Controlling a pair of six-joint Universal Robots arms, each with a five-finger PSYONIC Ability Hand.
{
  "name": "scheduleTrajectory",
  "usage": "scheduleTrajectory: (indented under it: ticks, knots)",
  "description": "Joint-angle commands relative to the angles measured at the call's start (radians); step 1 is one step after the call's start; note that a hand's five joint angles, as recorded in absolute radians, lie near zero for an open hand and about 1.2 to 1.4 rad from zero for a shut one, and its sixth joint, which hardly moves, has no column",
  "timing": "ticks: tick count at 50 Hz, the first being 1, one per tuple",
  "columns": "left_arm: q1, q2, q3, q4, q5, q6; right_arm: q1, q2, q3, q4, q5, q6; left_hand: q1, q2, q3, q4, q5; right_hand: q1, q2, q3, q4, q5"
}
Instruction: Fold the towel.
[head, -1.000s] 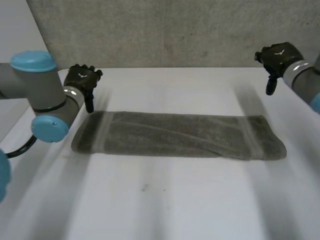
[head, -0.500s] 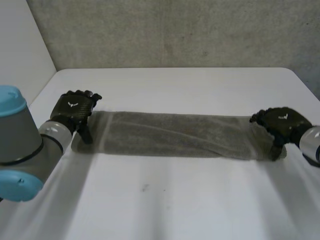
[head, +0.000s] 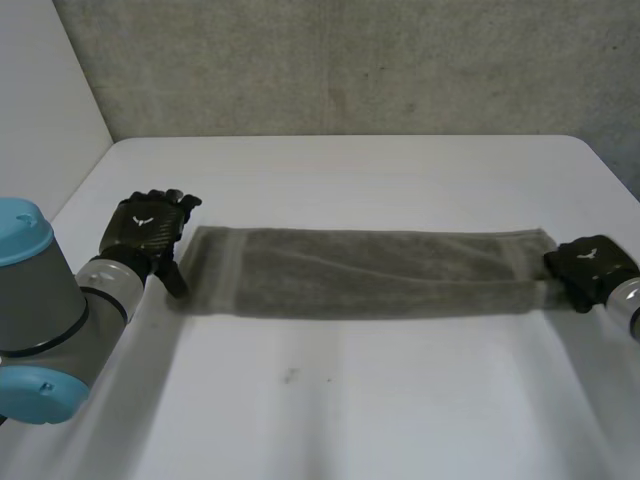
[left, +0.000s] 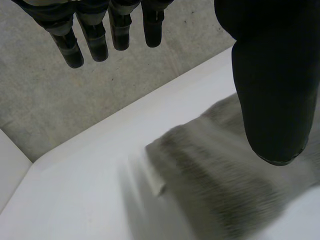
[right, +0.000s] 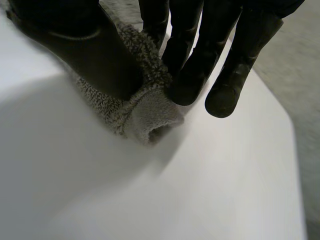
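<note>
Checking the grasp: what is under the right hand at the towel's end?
The folded end of the grey towel, pinched between thumb and fingers of the right hand, on the white table. Towel beneath the palm is covered.

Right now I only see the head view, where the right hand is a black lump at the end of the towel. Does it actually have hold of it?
Observer: Yes. The right wrist view shows the right hand pinching the towel at its end, between the thumb and the fingers.
Operator: And is the left one gripping too?
Observer: No. The left hand is open. Its fingers are straight and held apart from the thumb, and there is no cloth between them.
Operator: Is the cloth one flat layer where it is pinched?
Observer: No. The pinched end is doubled over, and the hem curls into a small hollow loop just past the fingertips.
</note>
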Motion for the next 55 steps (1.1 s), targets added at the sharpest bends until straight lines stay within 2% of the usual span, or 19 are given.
scheduleTrajectory:
  ticks: [1,7,12,14,15,17,20,22,23,25,26,33,39,40,41,47,49,53,55]
  knots:
    - [-0.001,0.005,-0.008,0.001,0.0,0.0,-0.135,0.038,-0.138,0.018,0.022,-0.095,0.002,0.01,0.008,0.008,-0.025,0.091,0.09,0.064,0.057,0.064]
    - [0.004,0.009,-0.011,0.001,0.0,0.0,-0.17,0.024,-0.216,0.082,0.033,-0.159,0.002,0.01,0.008,0.008,-0.025,0.091,0.09,0.064,0.057,0.064]
    - [0.007,0.011,-0.011,0.003,0.0,0.0,-0.061,-0.037,-0.313,0.17,0.045,-0.089,0.002,0.01,0.008,0.008,-0.025,0.091,0.09,0.064,0.057,0.064]
    - [0.005,0.011,-0.011,0.009,0.0,0.0,0.082,-0.068,-0.372,0.182,0.051,-0.006,0.002,0.01,0.008,0.008,-0.025,0.091,0.09,0.064,0.057,0.064]
    - [0.005,0.011,-0.011,0.009,0.0,0.0,0.083,-0.068,-0.373,0.182,0.051,-0.006,0.002,0.01,0.008,0.008,-0.025,0.091,0.09,0.064,0.057,0.064]
    - [0.002,0.011,-0.011,0.015,-0.001,0.0,0.232,-0.066,-0.423,0.182,0.059,0.046,0.002,0.01,0.008,0.008,-0.025,0.091,0.09,0.064,0.057,0.064]
    - [0.001,0.011,-0.013,0.015,-0.001,0.0,0.321,-0.061,-0.443,0.182,0.069,0.051,0.002,0.01,0.008,0.008,-0.025,0.091,0.09,0.064,0.057,0.064]
    - [-0.003,0.011,-0.014,0.015,-0.003,0.0,0.501,-0.033,-0.477,0.171,0.097,0.052,0.002,0.01,0.008,0.008,-0.025,0.091,0.09,0.064,0.057,0.064]
    - [-0.003,0.011,-0.014,0.015,-0.003,0.0,0.502,-0.032,-0.477,0.171,0.097,0.052,0.002,0.01,0.008,0.008,-0.025,0.091,0.09,0.064,0.057,0.064]
    - [-0.004,0.012,-0.025,0.016,-0.003,0.0,0.659,0.041,-0.501,0.161,0.112,0.045,0.002,0.01,0.008,0.008,-0.025,0.091,0.09,0.064,0.057,0.064]
    - [-0.004,0.012,-0.025,0.016,-0.003,0.0,0.66,0.041,-0.502,0.161,0.112,0.045,0.002,0.01,0.008,0.008,-0.025,0.091,0.09,0.064,0.057,0.064]
    - [-0.004,0.02,-0.048,0.039,-0.001,0.0,0.897,0.227,-0.497,0.153,0.125,-0.024,0.002,0.01,0.008,0.008,-0.025,0.091,0.09,0.064,0.057,0.064]
    - [-0.006,0.02,-0.057,0.052,-0.001,0.0,0.914,0.241,-0.485,0.151,0.139,-0.067,0.002,0.01,0.008,0.008,-0.025,0.091,0.09,0.064,0.057,0.064]
    - [-0.006,0.02,-0.057,0.052,-0.001,0.0,0.913,0.226,-0.482,0.151,0.149,-0.055,0.002,0.01,0.008,0.008,-0.025,-0.44,-0.441,-0.466,-0.474,-0.467]
    - [-0.006,0.022,-0.059,0.052,-0.001,0.0,0.91,0.198,-0.472,0.144,0.16,-0.04,0.002,0.01,0.008,0.008,-0.025,-1.131,-1.132,-1.157,-1.165,-1.158]
    - [-0.007,0.022,-0.057,0.053,-0.001,0.0,0.842,0.069,-0.386,0.093,0.16,0.075,0.002,0.01,0.008,0.008,-0.025,-1.131,-1.132,-1.157,-1.165,-1.158]
    - [-0.013,0.022,-0.057,0.056,-0.001,0.0,0.74,-0.041,-0.289,0.055,0.152,0.175,0.002,0.01,0.008,0.008,-0.025,-1.131,-1.132,-1.157,-1.165,-1.158]
    - [-0.038,0.025,-0.051,0.056,0.0,0.002,0.656,-0.12,-0.201,0.049,0.142,0.249,0.002,0.01,0.008,0.008,-0.025,-1.131,-1.132,-1.157,-1.165,-1.158]
    - [-0.087,0.026,-0.031,0.058,0.002,0.003,0.592,-0.149,-0.115,0.046,0.106,0.278,0.002,0.01,0.008,0.008,-0.025,-1.131,-1.132,-1.157,-1.165,-1.158]
